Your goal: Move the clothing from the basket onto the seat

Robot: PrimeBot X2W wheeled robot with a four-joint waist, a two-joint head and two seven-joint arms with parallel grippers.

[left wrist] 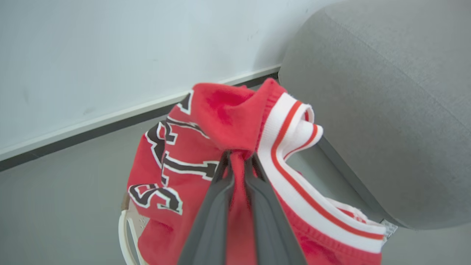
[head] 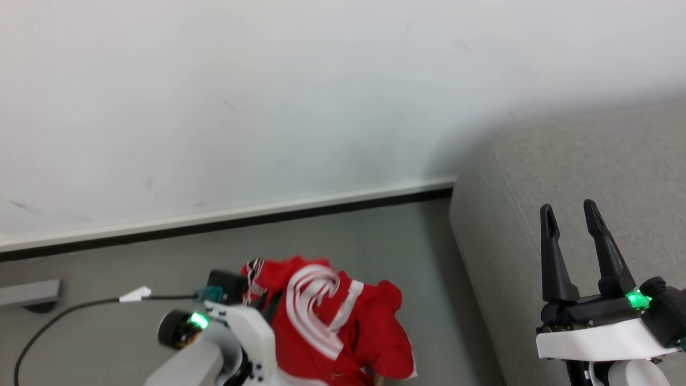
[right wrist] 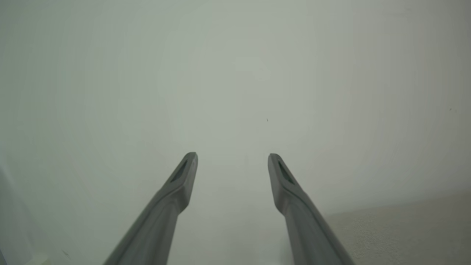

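Observation:
A red garment (left wrist: 220, 110) with white stripe trim and black-and-white block letters hangs from my left gripper (left wrist: 237, 157), whose fingers are shut on a bunched fold of it. In the head view the same clothing (head: 332, 321) dangles above the grey floor beside my left wrist (head: 214, 332), left of the seat. Under it a bit of the basket's cream rim (left wrist: 122, 228) peeks out. The seat (head: 589, 177), a light-grey sofa, fills the right side. My right gripper (head: 571, 212) stands open and empty over the sofa (right wrist: 404, 228), pointing at the wall.
A white wall with a pale baseboard (head: 225, 214) runs behind the grey floor. A black cable (head: 69, 308) with a white tag lies at the left, next to a grey block (head: 29, 294). The sofa's rounded corner (left wrist: 368, 110) is close to the hanging garment.

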